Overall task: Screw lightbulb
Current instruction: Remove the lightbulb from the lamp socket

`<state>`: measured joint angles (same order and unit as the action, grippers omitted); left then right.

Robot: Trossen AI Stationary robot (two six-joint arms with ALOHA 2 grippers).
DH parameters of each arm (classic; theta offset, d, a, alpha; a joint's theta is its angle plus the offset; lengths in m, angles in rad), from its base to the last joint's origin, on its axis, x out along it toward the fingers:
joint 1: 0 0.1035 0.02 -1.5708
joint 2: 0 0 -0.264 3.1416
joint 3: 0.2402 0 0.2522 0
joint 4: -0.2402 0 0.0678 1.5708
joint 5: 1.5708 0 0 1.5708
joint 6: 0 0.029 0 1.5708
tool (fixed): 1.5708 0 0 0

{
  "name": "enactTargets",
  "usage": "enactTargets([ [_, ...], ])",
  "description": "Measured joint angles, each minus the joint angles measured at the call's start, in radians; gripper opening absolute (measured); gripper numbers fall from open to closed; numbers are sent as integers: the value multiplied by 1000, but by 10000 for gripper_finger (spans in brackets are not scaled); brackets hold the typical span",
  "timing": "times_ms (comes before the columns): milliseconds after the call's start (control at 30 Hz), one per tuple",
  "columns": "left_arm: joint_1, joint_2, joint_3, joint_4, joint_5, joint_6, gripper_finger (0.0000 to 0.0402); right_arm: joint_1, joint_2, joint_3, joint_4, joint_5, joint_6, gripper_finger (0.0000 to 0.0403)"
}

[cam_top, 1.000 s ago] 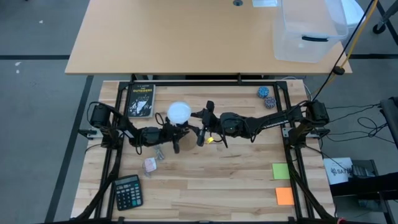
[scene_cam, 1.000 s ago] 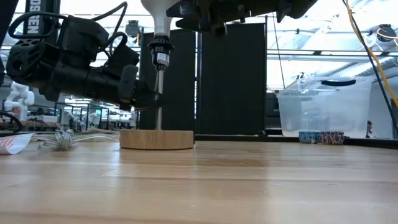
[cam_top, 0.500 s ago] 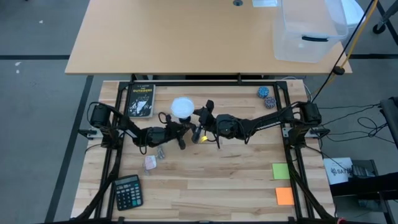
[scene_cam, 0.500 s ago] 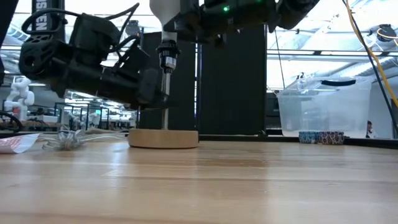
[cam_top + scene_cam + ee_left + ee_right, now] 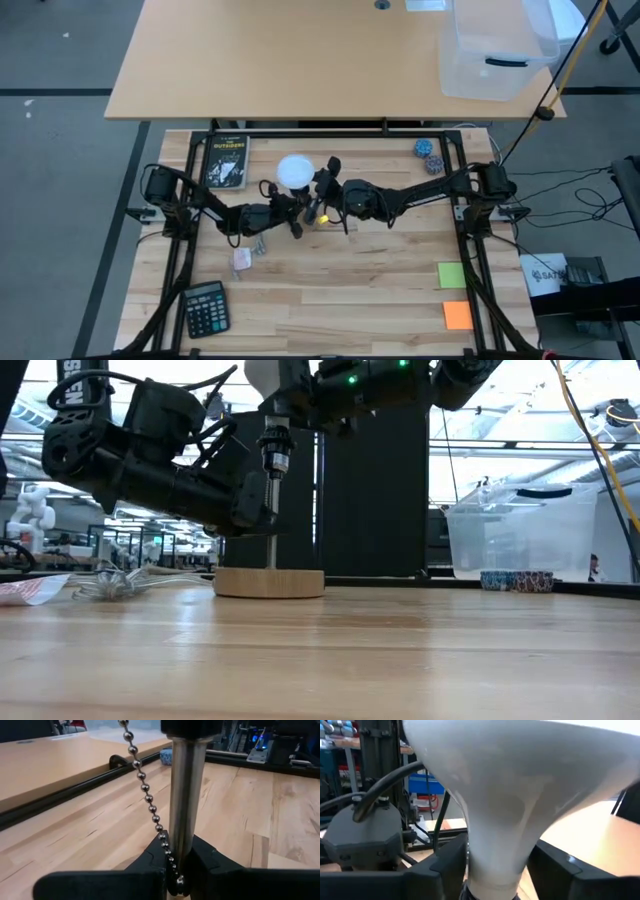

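Dark fingers of the right hand [image 5: 492, 865] stand on both sides of the narrow neck of the lightbulb [image 5: 293, 171], closing around it just above the socket. White and round, the lightbulb sits on top of the lamp's metal rod [image 5: 184, 805] (a bead chain [image 5: 150, 805] hangs beside it). Lower down, the left hand [image 5: 175, 870] is clamped tight on this rod, over the round wooden base [image 5: 269, 582] that rests on the worktop [image 5: 400, 650]. A book [image 5: 226, 161] and a calculator [image 5: 206, 308] lie farther away.

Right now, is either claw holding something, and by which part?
Left claw clamps the lamp stand's metal pole low down. Right claw brackets the lightbulb at its narrow neck; firm grip cannot be told.
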<state>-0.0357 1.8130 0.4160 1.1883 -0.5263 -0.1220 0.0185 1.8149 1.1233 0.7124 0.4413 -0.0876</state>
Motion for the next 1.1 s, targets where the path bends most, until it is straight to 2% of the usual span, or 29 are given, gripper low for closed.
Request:
enactTargets([
  [133,0,0,0,1,18,23,33,1,0,0,-1,-9,-13,145],
  [367,3,0,0,-1,62,23,33,-16,-1,0,-11,-103,5,146],
  [600,3,-2,-2,0,149,41,33,-26,-4,0,-27,-179,15,145],
  [833,15,-2,-7,5,279,61,33,-34,-31,1,-86,-277,15,145],
  [1100,43,-2,-19,14,460,79,33,-67,-69,1,-173,-459,25,145],
])
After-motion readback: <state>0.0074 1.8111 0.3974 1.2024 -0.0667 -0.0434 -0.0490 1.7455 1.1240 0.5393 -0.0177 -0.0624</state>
